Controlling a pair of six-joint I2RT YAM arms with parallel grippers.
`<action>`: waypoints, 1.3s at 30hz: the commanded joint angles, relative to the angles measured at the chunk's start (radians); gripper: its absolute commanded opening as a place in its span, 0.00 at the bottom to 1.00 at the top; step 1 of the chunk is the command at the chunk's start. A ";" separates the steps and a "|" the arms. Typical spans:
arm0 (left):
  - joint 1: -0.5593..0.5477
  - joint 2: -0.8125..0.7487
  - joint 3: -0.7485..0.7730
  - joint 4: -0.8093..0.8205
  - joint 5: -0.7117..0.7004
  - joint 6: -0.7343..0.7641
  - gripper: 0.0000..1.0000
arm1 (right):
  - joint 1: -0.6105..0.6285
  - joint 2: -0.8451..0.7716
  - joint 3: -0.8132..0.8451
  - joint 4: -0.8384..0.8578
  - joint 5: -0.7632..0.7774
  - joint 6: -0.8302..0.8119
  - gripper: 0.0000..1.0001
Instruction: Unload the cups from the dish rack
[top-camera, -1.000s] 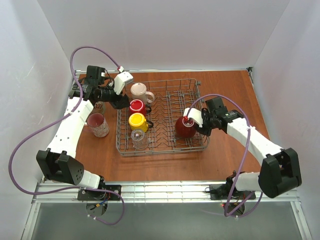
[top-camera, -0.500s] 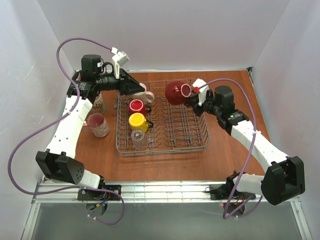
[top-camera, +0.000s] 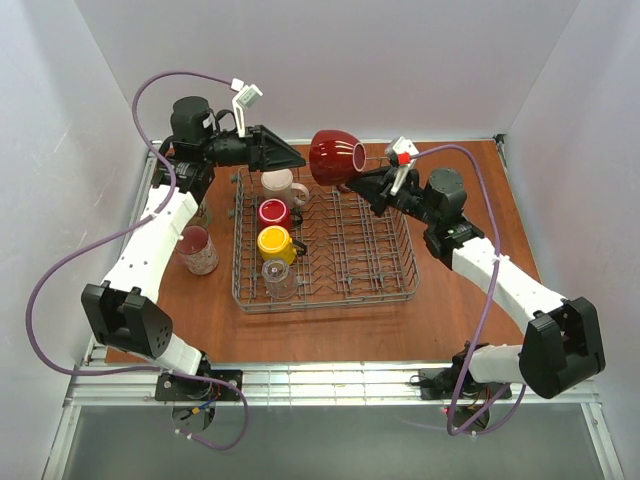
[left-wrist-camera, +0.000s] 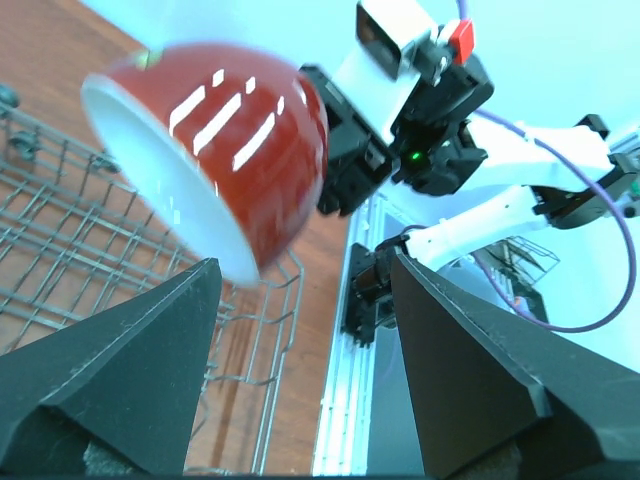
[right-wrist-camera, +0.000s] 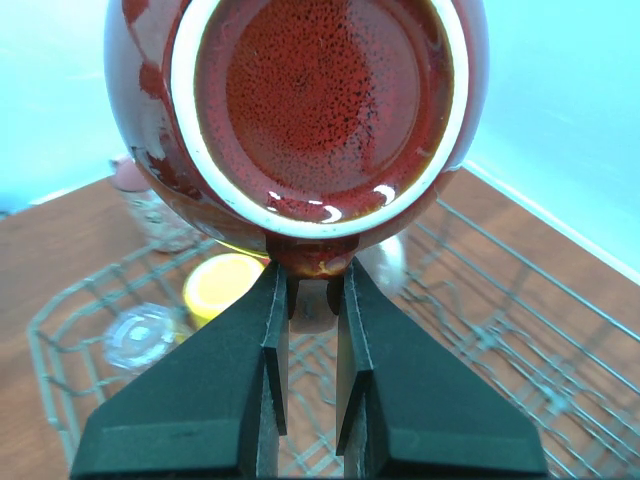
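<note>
Dark red round ceramic mug (top-camera: 333, 157): held in the air over the far edge of the grey wire dish rack (top-camera: 372, 262), lying on its side. Its white-lined mouth is turned toward the left arm and its ringed base toward the right arm.

Right gripper (top-camera: 360, 178): fingers closed almost together, pinching a red part on the mug's lower side just under the base ring. The exact part cannot be made out from the wrist view.

Left gripper (left-wrist-camera: 302, 265): fingers spread wide with nothing between them. It is pointed at the mug's mouth and sits just beside it; contact cannot be confirmed.

Changes noted:
- A second ago the dark red mug stood inverted in the right part of the rack. Half a second ago it was lifted over the rack's far rows. It is now higher and further left.
- The left gripper was low by the rack's far-left corner a second ago. It has since been raised and swung right toward the mug.

Unchanged in the left rows of the rack: cream mug (top-camera: 277, 183), red mug (top-camera: 272, 212), yellow mug (top-camera: 274, 241) and small clear glass (top-camera: 279, 276).

Pink mug (top-camera: 195, 248): as before, on the brown wooden table (top-camera: 470, 190), left of the rack.
</note>
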 joint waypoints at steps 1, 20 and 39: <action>-0.021 0.000 0.000 0.095 0.029 -0.092 0.65 | 0.031 -0.018 0.070 0.235 -0.042 0.062 0.01; -0.044 -0.022 -0.062 0.225 0.087 -0.225 0.00 | 0.107 0.088 0.104 0.341 -0.068 0.134 0.01; -0.043 -0.100 0.127 -0.463 -0.317 0.422 0.00 | 0.110 0.094 -0.002 0.367 -0.066 0.102 0.74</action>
